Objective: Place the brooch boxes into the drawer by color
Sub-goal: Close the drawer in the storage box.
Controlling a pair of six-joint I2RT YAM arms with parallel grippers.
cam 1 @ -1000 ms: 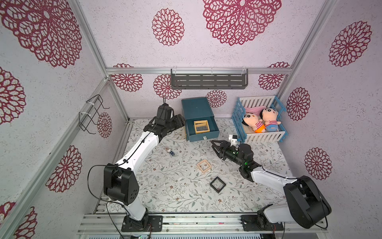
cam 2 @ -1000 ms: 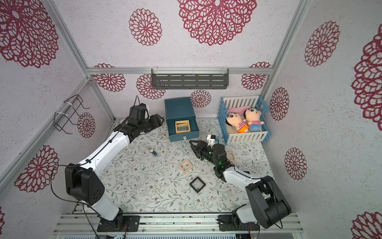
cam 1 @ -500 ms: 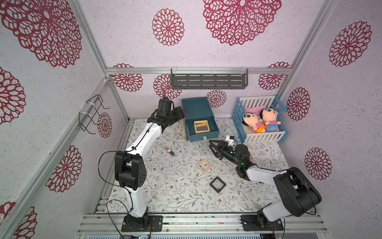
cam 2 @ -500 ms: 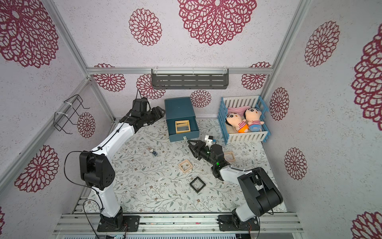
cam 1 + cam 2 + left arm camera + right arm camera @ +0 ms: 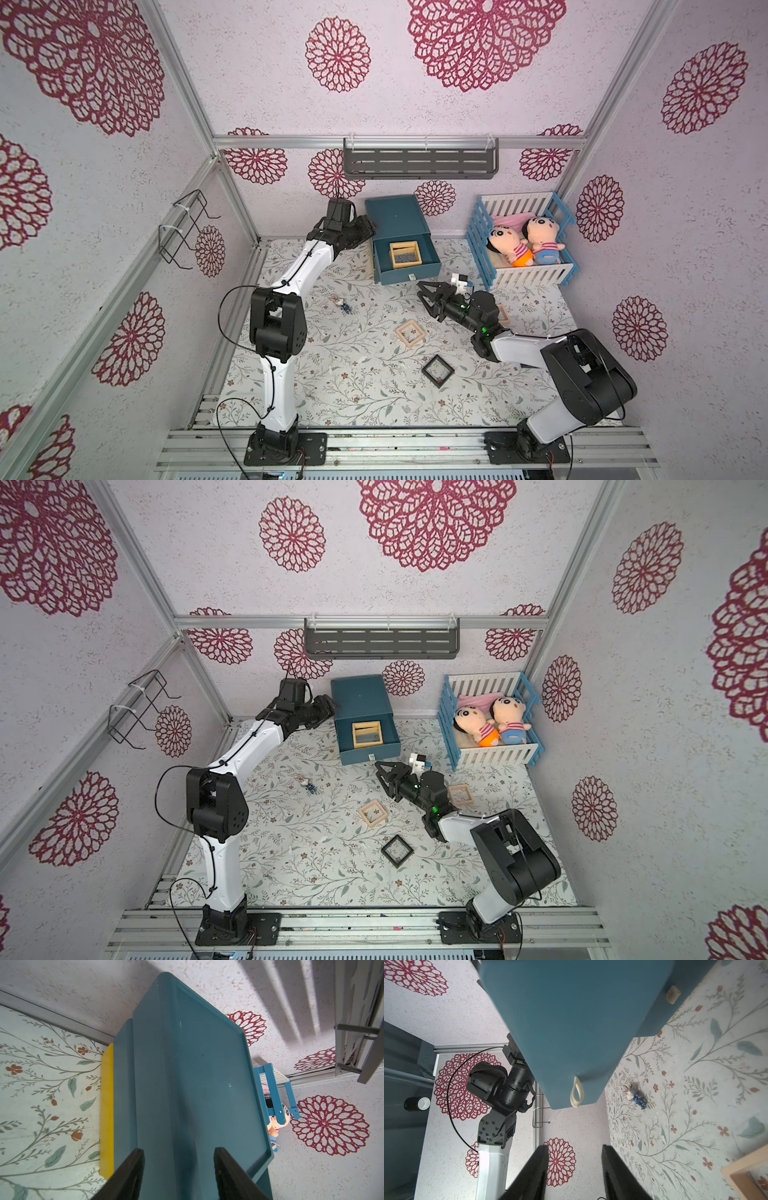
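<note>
Lab mock-up nursery: aluminium rails [image 5: 399,142], wallpaper [image 5: 249,62], toy crib [image 5: 532,276].

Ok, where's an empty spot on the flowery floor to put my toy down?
Widest bare patch: the front strip of the mat, between the black box and the front rail. Also bare: between the left arm and the middle pink box. Crowded: before the open drawer, by the right gripper and crib.
</note>
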